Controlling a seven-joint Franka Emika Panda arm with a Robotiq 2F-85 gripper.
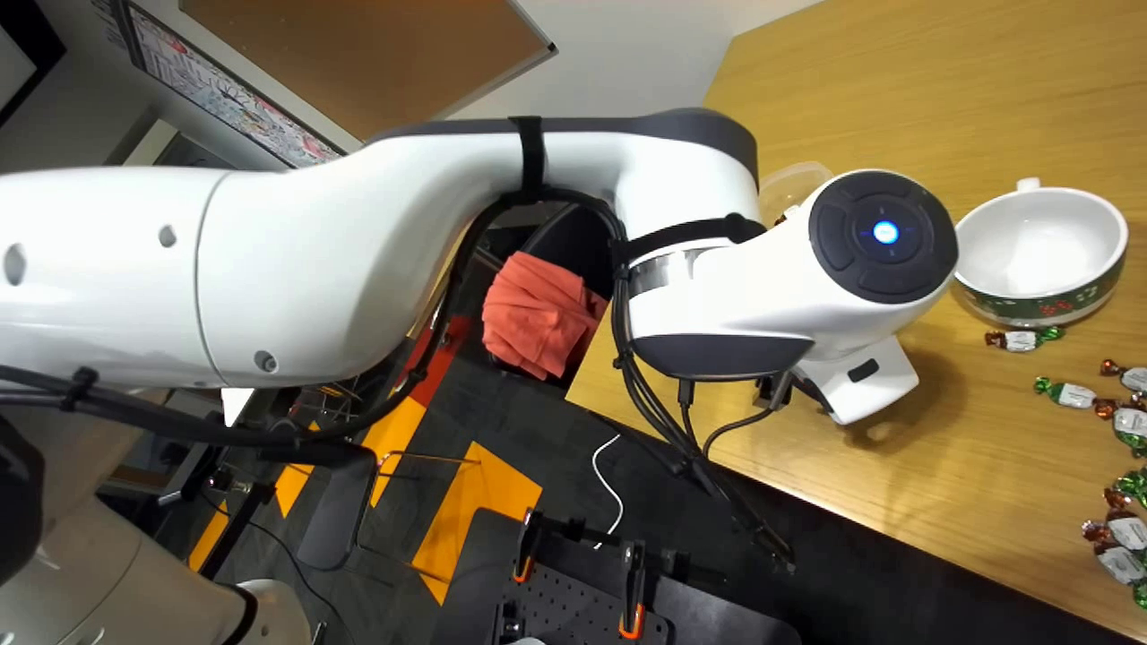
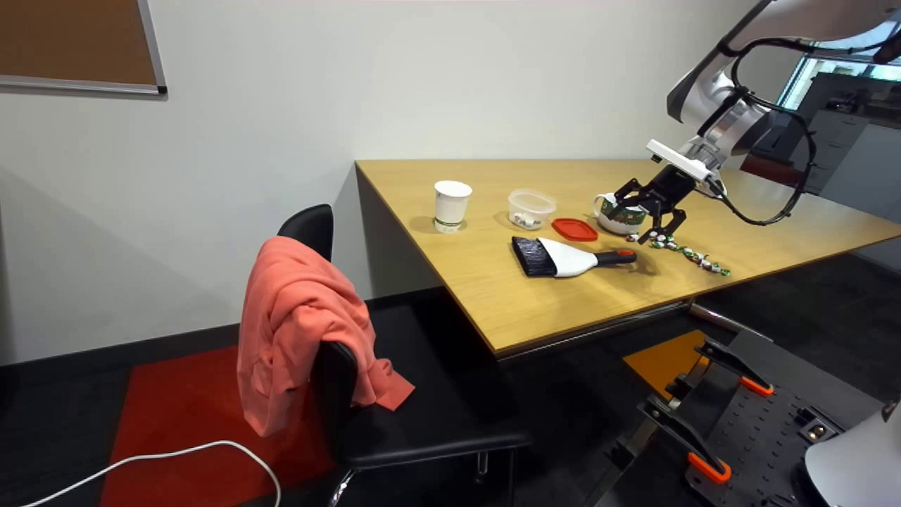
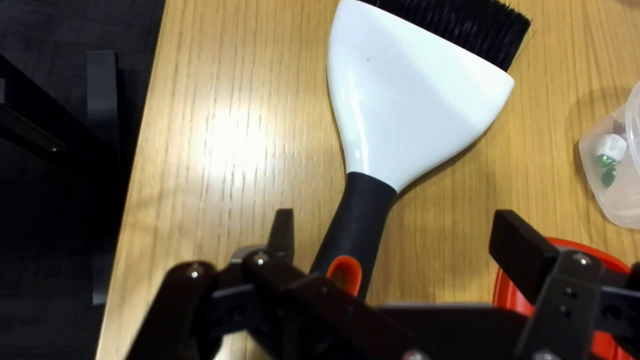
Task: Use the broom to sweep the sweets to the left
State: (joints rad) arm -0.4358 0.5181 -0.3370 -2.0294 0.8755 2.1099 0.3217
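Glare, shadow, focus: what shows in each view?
Wrist view: bright glare on the pale wooden tabletop beside the white-and-black hand broom, which looks sharp; nearest parts of the open black jaws look blurred. In both exterior views: soft shadow on the tabletop near the white robot arm.

Tbl [image 2: 507,310] carries broom [image 2: 574,259], sweets [image 1: 1075,395], wht mug [image 1: 1039,260], red lid [image 2: 575,229], clr tub [image 2: 540,210] & cup [image 2: 451,204].

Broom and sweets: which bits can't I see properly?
Broom: in the wrist view, the gripper hides the end of the handle, and the top edge cuts off part of the bristles.
Sweets: in an exterior view, the right edge cuts some off.
Any writing on them: too small to read in both exterior views.
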